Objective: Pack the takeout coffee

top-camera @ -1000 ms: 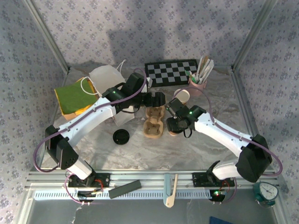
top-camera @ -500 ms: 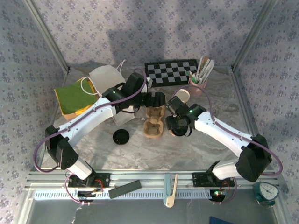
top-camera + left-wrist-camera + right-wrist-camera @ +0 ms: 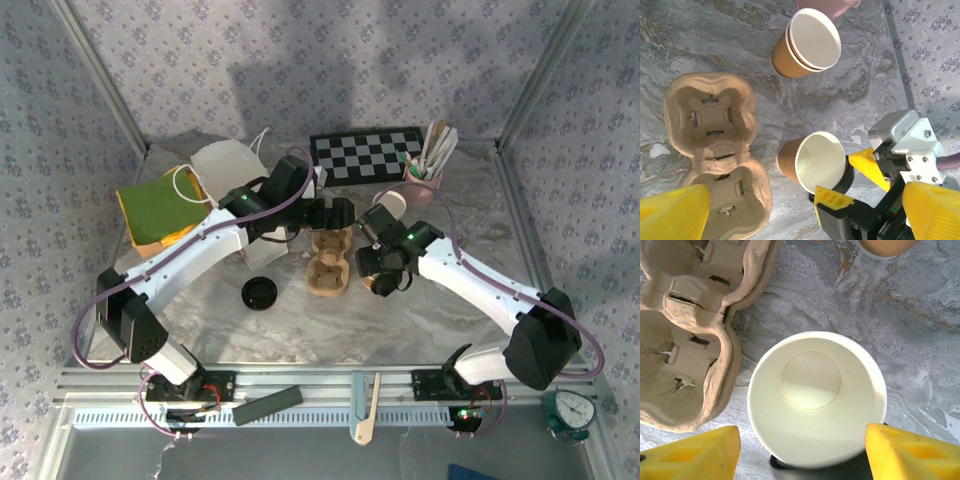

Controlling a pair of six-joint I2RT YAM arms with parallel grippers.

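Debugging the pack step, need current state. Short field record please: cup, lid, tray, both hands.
cup: takeout coffee cup, lidless, empty, beside the tray
right hand: right hand holding a black lid beside the cup
left hand: left hand open, holding nothing, over the tray's far end
tray: pulp tray, both pockets empty
lid: black lid on the table, left of the tray, apart from it
spares: nested cup stack farther back

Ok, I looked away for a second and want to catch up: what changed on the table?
The right gripper, holding a black lid, barely moved, and the cup's tan side still shows from above. The cup stands upright beside the tray. The open left gripper, the tray and the lid on the table stayed put.
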